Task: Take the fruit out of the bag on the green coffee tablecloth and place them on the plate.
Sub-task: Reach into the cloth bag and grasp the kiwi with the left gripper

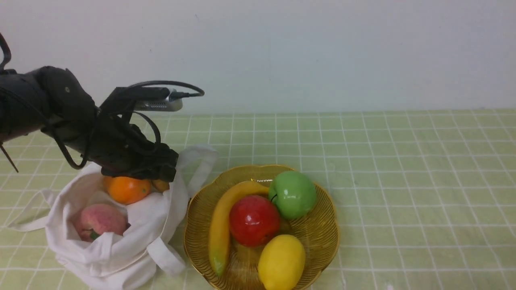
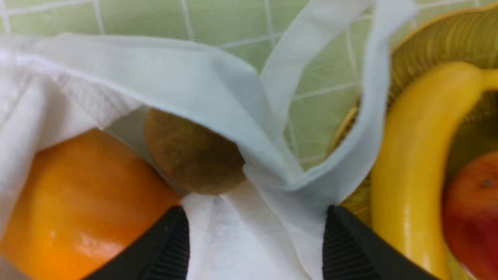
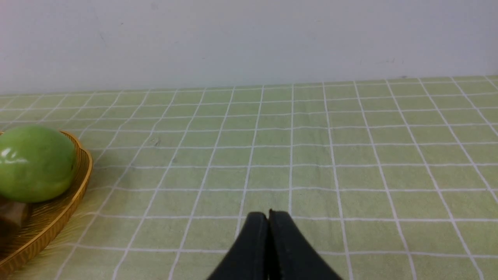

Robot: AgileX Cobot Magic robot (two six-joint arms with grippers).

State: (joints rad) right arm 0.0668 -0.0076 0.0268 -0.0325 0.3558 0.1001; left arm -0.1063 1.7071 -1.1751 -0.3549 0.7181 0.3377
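The white cloth bag lies open on the green tablecloth, left of the golden wire plate. In it are the orange fruit, the pink peach and the brownish pear-like fruit, mostly hidden. My left gripper hangs over the bag's mouth, open and empty. In the left wrist view my left gripper has the orange fruit by one finger, the brownish fruit just beyond, and the bag's fold between the jaws. My right gripper is shut and empty over bare cloth.
The plate holds a banana, a red apple, a green apple and a lemon. A bag strap lies toward the plate's rim. A pale wall stands behind the table.
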